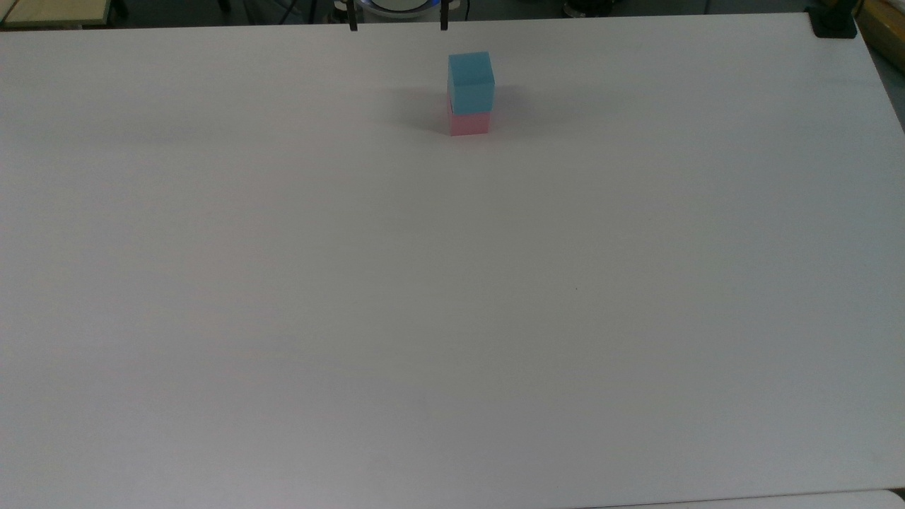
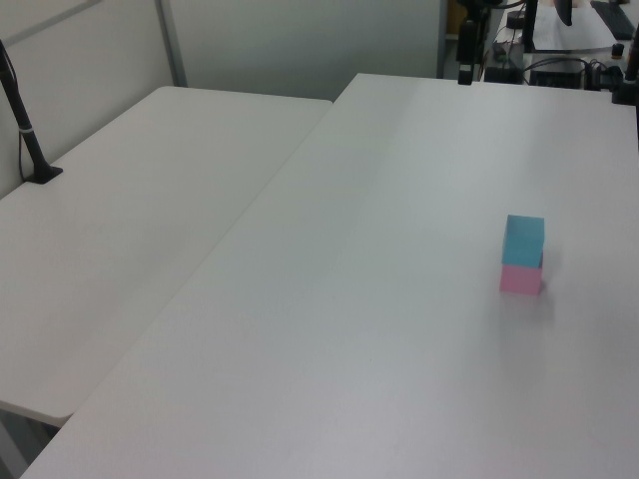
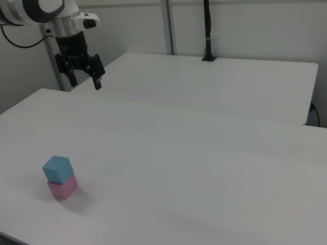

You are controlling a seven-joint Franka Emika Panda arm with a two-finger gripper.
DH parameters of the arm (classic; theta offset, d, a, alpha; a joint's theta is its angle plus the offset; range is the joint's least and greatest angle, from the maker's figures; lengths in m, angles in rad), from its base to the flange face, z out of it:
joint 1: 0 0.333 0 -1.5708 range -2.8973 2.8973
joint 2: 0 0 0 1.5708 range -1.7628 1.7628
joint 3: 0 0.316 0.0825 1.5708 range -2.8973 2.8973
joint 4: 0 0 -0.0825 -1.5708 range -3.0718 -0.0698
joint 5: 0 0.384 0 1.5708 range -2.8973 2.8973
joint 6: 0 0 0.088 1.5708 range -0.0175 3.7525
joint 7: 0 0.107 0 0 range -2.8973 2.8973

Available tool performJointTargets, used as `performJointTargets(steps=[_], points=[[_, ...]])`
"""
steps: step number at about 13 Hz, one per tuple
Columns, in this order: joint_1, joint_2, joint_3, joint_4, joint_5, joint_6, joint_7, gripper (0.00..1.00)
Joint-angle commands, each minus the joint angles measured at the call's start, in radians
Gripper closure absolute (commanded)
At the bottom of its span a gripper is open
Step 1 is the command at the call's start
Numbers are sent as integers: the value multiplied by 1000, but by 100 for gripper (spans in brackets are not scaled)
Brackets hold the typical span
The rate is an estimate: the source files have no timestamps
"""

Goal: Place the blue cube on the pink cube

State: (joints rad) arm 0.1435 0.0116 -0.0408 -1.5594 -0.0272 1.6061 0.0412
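The blue cube (image 1: 470, 81) is seen resting directly on top of the pink cube (image 1: 469, 124), the two forming a small upright stack; in the right view the blue cube (image 3: 57, 169) is turned slightly against the pink cube (image 3: 63, 188) beneath it, so that the edges are not quite aligned. In the left view the same stack is shown, blue cube (image 2: 524, 239) over pink cube (image 2: 520, 278), near the left view's right edge. The stack stands on a white table (image 1: 452, 297), close to the far edge in the top view and well apart from everything else.

The pincer (image 3: 85, 79) is held in the air well above and beyond the stack, at the right view's upper left, with its two fingers (image 3: 97, 81) spread wide apart and nothing gripped between them. In the top view its two dark fingertips (image 1: 353, 25) are seen at the table's far edge, set well apart.

A second white table (image 3: 214, 87) is placed alongside, with a black post (image 3: 207, 30) mounted on its far side.
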Motion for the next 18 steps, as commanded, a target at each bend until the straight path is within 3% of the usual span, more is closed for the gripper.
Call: performJointTargets(steps=[1,18], points=[[-5,28,-4,51,-11,-41,-26,0],[-16,18,-4,24,-11,-44,-12,0]])
